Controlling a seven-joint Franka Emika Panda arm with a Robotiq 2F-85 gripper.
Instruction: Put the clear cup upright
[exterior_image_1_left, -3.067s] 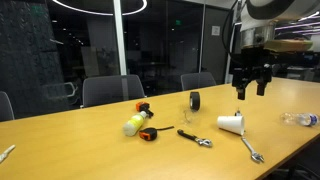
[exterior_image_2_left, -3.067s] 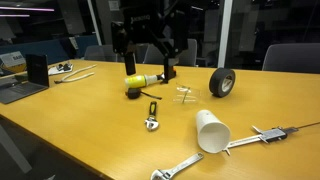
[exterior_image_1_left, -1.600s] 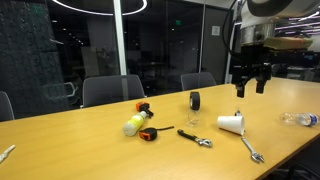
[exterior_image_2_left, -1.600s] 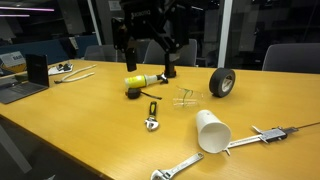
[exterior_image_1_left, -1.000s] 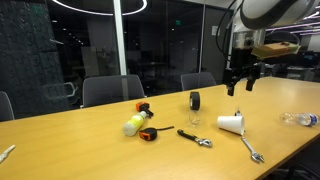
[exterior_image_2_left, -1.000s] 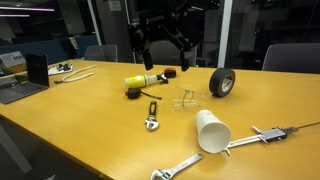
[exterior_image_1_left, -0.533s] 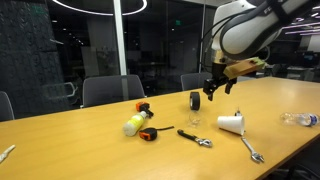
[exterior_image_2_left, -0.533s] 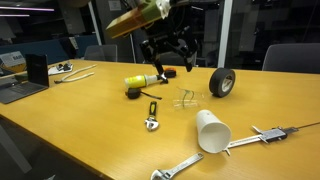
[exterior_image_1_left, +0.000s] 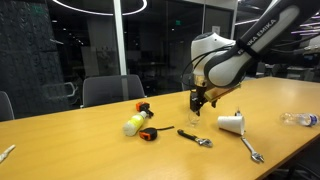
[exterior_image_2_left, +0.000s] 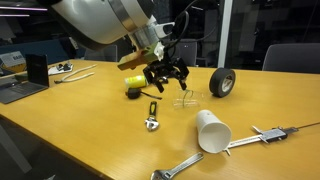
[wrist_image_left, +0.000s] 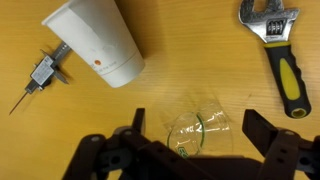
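Gripper (exterior_image_2_left: 167, 79) wide open, empty, hovering just abv clear cup (wrist_image_left: 197, 128) on tbl (wrist_image_left: 190, 40).

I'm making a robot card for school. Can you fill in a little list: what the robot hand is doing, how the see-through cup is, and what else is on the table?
Gripper: the gripper is open and hangs over the clear cup, one finger to each side of it in the wrist view
Clear cup: the clear cup seems to lie on its side on the table; not yet upright
White cup: the white cup lies on its side close by
Other things: wrench, roll of tape, yellow bottle
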